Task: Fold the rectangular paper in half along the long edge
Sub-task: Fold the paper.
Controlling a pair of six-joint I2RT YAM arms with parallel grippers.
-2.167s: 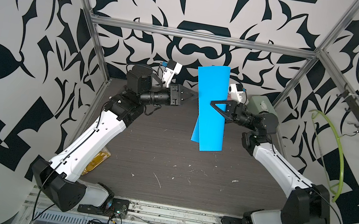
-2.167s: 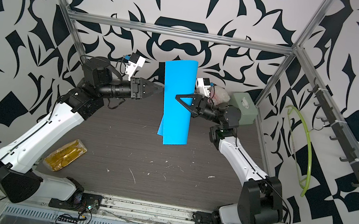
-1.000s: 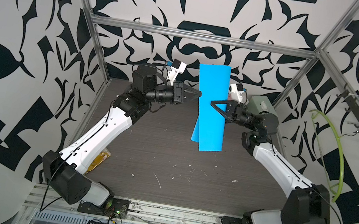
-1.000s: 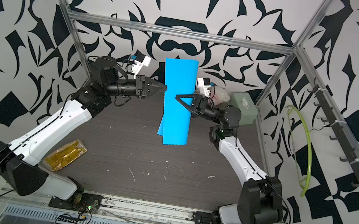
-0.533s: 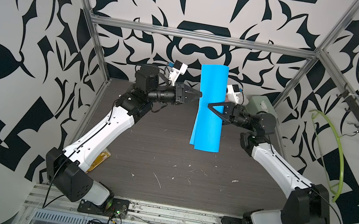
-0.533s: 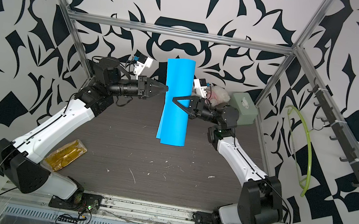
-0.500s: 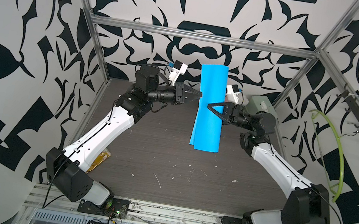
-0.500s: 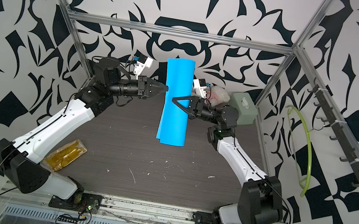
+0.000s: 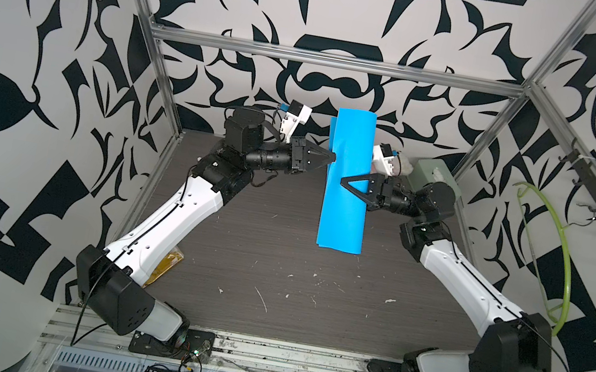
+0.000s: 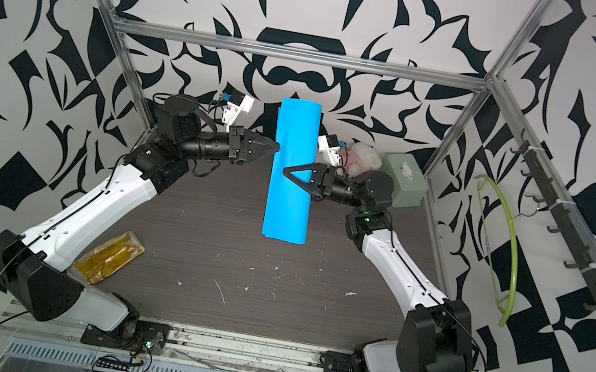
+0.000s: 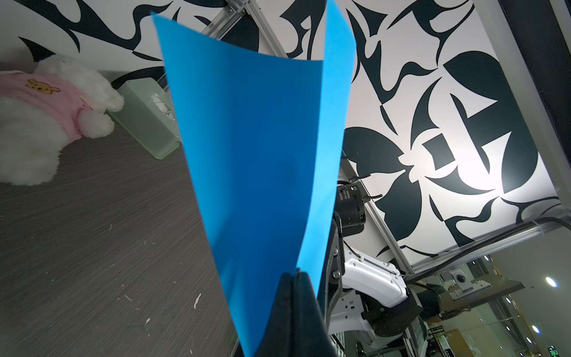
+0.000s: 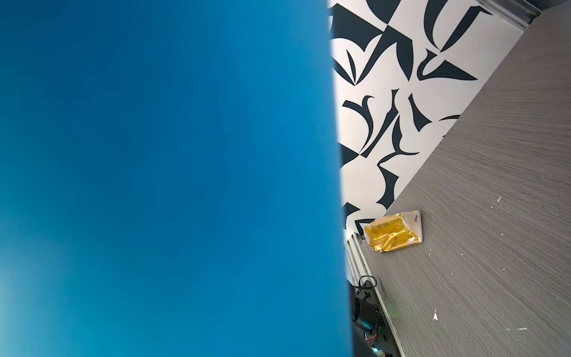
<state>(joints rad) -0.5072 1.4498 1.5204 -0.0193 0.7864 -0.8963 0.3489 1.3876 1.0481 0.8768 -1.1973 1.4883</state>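
The rectangular paper (image 9: 341, 211) (image 10: 287, 201) hangs upright above the table, bent round on itself so that two layers lie nearly over each other. My left gripper (image 9: 333, 157) (image 10: 277, 147) is shut on its left edge, high up. In the left wrist view only one blue layer's edge runs into the closed jaws (image 11: 296, 273). My right gripper (image 9: 344, 181) (image 10: 285, 171) reaches in from the right, with one finger lying across the front of the sheet and the other hidden behind it. The paper (image 12: 154, 154) blocks the right wrist view of its jaws.
A pale green tissue box (image 10: 402, 184) and a white plush toy (image 10: 363, 157) stand at the back right corner. A yellow packet (image 10: 109, 257) lies at the table's left edge by the left arm. A green hoop (image 9: 561, 258) hangs on the right wall.
My left gripper has moved right to the paper's left edge. The paper's two layers, offset before, have swung into line and bent round. The right gripper has shifted a little to the left.
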